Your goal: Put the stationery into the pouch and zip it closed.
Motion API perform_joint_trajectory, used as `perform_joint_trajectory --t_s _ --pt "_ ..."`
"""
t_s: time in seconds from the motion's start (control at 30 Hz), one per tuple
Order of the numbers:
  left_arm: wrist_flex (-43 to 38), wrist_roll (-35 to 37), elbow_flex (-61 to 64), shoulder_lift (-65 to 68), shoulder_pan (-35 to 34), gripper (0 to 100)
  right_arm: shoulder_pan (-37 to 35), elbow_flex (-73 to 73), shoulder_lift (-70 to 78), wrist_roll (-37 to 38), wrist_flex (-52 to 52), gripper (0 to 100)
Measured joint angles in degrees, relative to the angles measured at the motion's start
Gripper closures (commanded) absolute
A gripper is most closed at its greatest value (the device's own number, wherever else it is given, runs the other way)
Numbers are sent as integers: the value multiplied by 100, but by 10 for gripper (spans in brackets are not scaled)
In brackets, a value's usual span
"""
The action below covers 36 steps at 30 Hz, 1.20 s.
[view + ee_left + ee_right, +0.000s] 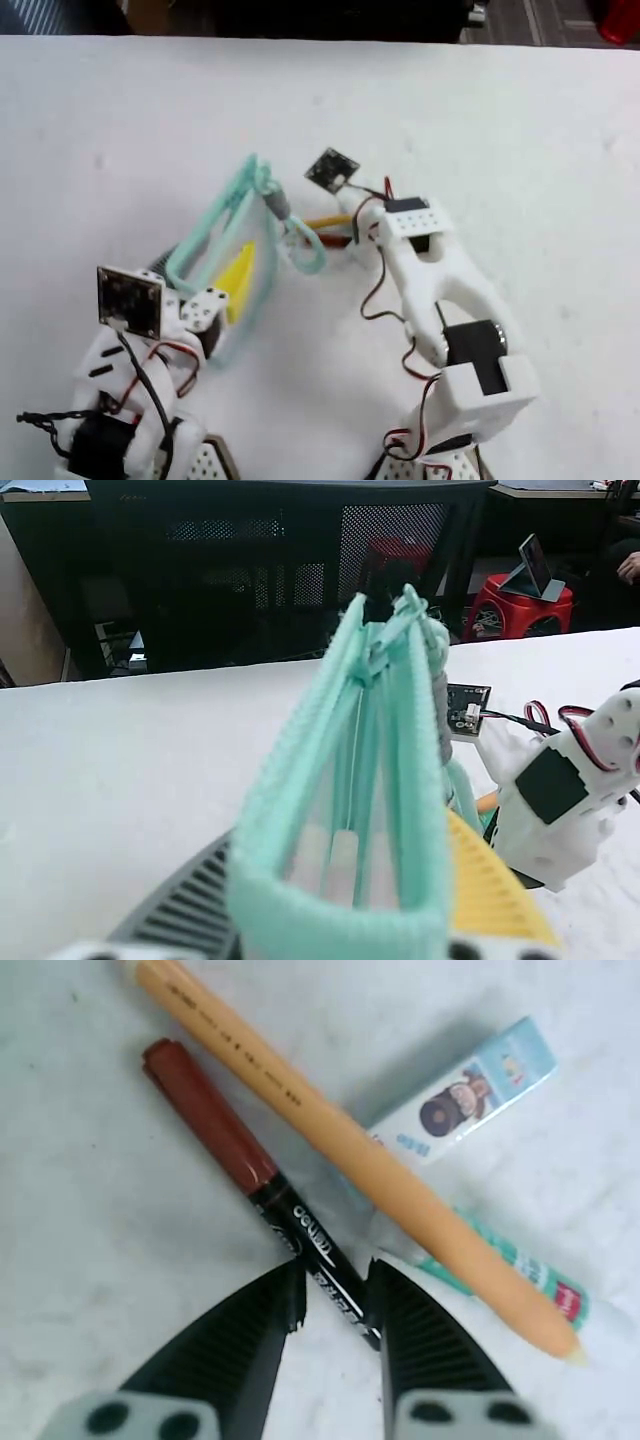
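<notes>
Looking down over a white worktop (520,120), we saw two arms side by side. At the front left, the left hand (212,285) was clenched on the near end of a mint-green mesh pouch (350,780), with a grey finger on one side and a yellow finger on the other. The pouch stood on its edge with its mouth open, and its far end pointed toward the middle of the worktop.

Just beside that far end lay the stationery, with the right hand (335,1305) lowered over it. Seen from that wrist, its two black fingers (250,1350) were open on either side of a black pen (215,1130) with a brown cap, straddling the barrel while the pen lay flat on the worktop. An orange pen (330,1130) lay slantwise just beside it, resting across a teal pen (500,1255). A pale blue eraser box (465,1090) lay on the far side of the orange pen, touching or nearly touching it; we could not tell which. All four pieces were outside the pouch.
</notes>
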Motion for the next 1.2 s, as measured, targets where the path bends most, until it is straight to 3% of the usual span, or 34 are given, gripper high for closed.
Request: perform_joint_trajectory --t_s 0.53,0.7,1.07,1.2 --pt "0 0 0 0 0 789 0 0 0 0 0 913" --pt "0 0 0 0 0 789 0 0 0 9 44 984" --pt "0 0 0 0 0 789 -18 26 18 132 237 842" --pt "0 0 0 0 0 789 -35 26 18 343 334 844"
